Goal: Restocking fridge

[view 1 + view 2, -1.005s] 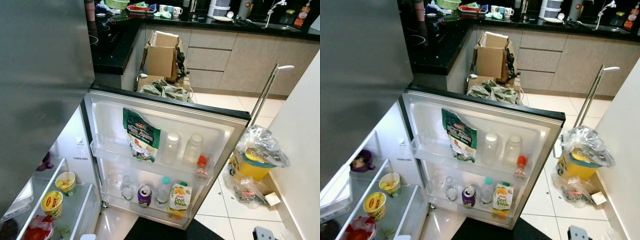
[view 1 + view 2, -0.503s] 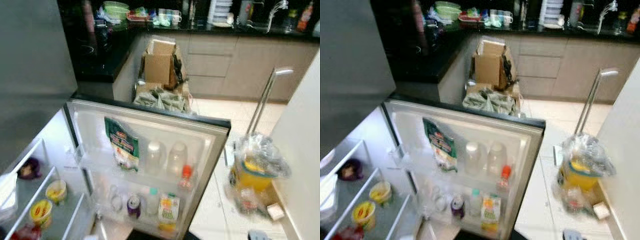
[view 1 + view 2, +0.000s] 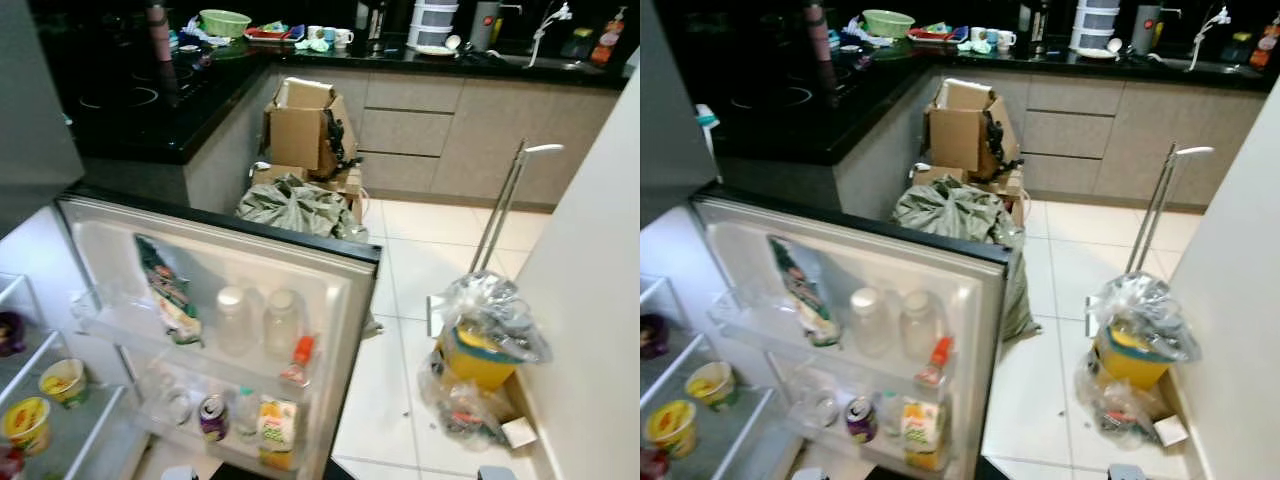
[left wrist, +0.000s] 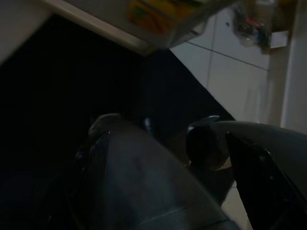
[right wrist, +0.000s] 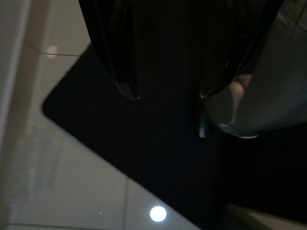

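The fridge door [image 3: 330, 270] stood wide open with its racks loaded. On the upper rack [image 3: 190, 345] a green snack bag [image 3: 168, 290] leaned at the hinge end, two clear lidded bottles [image 3: 232, 318] stood side by side mid-rack, and a small red-capped bottle [image 3: 298, 358] sat at the outer end. On the lower rack a purple can [image 3: 212, 417] stood beside a small green-capped bottle [image 3: 245, 412], and a juice carton [image 3: 277, 430] sat just outside that (clear glassware toward the hinge end, too faint to name). Inside the fridge, a glass shelf [image 3: 60, 425] carried two yellow tubs [image 3: 62, 380], one toward the back and one at the front edge.

Beyond the door's top edge lay a grey-green bag [image 3: 295, 207], with open cardboard boxes [image 3: 305, 125] behind it against the cabinets. A yellow bin [image 3: 478, 358] wrapped in clear plastic sat on the tiled floor by the white wall.

Left gripper [image 4: 158, 158] hung low over a dark mat [image 4: 72, 81], its two fingers apart, holding nothing. Right gripper [image 5: 165, 93] hung over the same mat with its two fingertips [image 5: 125, 89] apart, holding nothing.
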Motion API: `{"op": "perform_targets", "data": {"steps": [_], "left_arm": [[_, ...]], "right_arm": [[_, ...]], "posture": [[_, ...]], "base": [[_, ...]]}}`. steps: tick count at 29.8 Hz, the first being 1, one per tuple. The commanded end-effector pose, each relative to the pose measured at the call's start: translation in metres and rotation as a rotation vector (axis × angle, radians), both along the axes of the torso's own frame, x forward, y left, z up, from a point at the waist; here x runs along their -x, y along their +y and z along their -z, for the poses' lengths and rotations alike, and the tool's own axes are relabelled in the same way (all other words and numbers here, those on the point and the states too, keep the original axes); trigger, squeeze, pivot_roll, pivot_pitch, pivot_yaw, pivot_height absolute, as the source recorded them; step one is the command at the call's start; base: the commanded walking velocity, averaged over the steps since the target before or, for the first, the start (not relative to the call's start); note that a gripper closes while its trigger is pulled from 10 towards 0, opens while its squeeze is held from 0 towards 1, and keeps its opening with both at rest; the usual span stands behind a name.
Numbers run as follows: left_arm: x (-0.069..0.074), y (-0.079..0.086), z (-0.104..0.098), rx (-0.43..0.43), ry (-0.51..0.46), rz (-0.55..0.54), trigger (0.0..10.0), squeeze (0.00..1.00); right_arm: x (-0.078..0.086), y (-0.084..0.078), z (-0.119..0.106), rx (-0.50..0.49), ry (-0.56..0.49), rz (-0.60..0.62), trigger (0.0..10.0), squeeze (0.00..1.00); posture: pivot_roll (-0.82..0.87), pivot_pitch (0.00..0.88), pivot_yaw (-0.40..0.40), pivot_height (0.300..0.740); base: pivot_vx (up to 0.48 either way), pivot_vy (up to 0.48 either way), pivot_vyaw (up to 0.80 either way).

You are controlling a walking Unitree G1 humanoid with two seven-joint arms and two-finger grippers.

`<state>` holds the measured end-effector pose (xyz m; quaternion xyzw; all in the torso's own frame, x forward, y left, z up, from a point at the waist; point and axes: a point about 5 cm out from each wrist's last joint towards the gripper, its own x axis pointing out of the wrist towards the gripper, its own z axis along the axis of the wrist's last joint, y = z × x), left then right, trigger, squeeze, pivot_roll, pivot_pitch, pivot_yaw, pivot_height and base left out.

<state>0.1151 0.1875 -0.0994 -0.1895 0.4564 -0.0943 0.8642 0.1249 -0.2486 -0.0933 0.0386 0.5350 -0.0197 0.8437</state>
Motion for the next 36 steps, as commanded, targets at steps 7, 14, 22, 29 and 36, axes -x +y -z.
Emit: {"op": "perform_targets", "data": {"steps": [7,14,22,29,36], "left_arm": [[0.016,-0.01,0.007,0.011,0.082,-0.026,10.0,0.0],[0.012,-0.015,0.007,0.009,0.074,-0.019,10.0,0.0],[0.015,-0.018,0.008,0.007,0.082,-0.013,10.0,0.0],[0.021,-0.019,0.01,-0.007,0.099,0.007,10.0,0.0],[0.02,-0.02,0.01,-0.015,0.101,0.024,10.0,0.0]], "right_arm": [[0.008,-0.002,0.001,-0.026,0.008,-0.02,10.0,0.0],[0.008,-0.004,0.0,-0.03,0.013,-0.056,10.0,0.0],[0.006,-0.006,-0.002,-0.039,0.008,-0.081,10.0,0.0],[0.003,-0.008,-0.004,-0.042,-0.008,-0.08,10.0,0.0],[0.002,-0.013,-0.006,-0.038,-0.022,-0.054,10.0,0.0]], "posture": [[-0.08,0.0,-0.068,0.74],[-0.09,0.0,-0.078,0.74],[-0.08,0.0,-0.085,0.74],[-0.09,0.0,-0.081,0.74],[-0.09,0.0,-0.08,0.74]], "base": [[0.0,-0.379,0.45],[0.0,0.0,0.77],[0.0,0.0,0.77],[0.0,0.0,0.77],[0.0,0.0,0.77]]}}
